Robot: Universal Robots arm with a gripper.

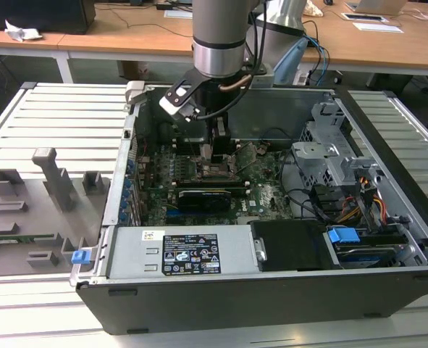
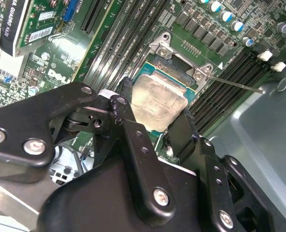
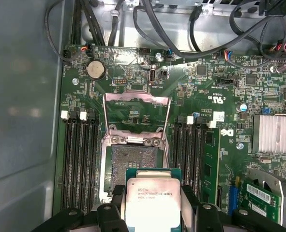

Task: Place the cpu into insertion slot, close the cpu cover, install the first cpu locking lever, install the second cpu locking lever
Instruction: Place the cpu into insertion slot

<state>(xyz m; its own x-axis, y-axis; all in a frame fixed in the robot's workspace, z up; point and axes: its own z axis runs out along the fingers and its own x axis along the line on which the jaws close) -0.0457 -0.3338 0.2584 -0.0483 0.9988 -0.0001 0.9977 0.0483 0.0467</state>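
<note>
On the desk (image 1: 54,109) stands the open case (image 1: 271,290). Mid-board (image 3: 220,145), the gripper (image 3: 152,195) has its fingers (image 3: 116,200) clamped on the cpu (image 3: 152,205), partly over the slot (image 3: 133,162). At the slot's edge the cover (image 3: 137,98) lies flipped open.

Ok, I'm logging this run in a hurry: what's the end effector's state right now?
The end effector: mostly open, holding the cpu by its edges, beside the empty insertion slot.
</note>
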